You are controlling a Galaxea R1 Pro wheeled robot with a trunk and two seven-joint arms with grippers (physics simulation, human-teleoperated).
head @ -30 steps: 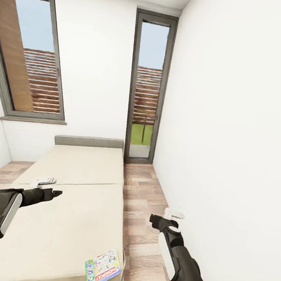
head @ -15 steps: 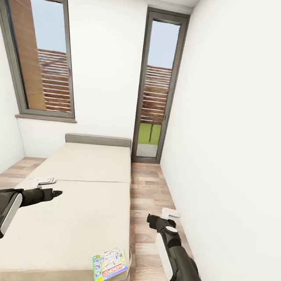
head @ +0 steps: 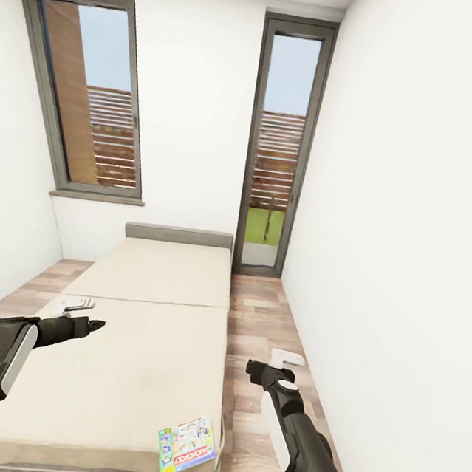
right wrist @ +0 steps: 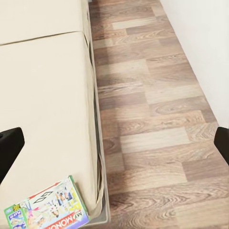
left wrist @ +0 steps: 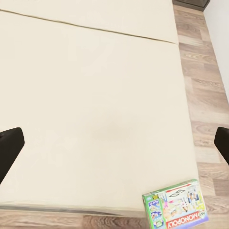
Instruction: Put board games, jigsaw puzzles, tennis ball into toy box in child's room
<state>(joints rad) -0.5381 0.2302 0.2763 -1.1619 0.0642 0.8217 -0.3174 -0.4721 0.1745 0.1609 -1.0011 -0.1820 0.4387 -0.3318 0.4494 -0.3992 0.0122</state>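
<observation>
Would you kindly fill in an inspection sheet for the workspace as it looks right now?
Surface: beige bed, bare apart from one box.
Job's things: Monopoly board game flat at the bed's near corner, on the robot's right.
Clutter: nothing seen.
Grippers: left gripper open above the bed; right gripper open above the wood floor; both empty.
Cables: nothing seen.
Surroundings: white walls, two dark-framed windows.

A: L arm?
B: Raised, forearm reaching fwd, left gripper (head: 95,324) empty. Its wrist cam has the dark fingers (left wrist: 10,149) far apart at both edges, jaws wide.
A: R arm?
B: Bent, forearm angled up and fwd, right gripper (head: 251,367) empty. Fingers (right wrist: 9,148) likewise spread wide in its wrist cam.
</observation>
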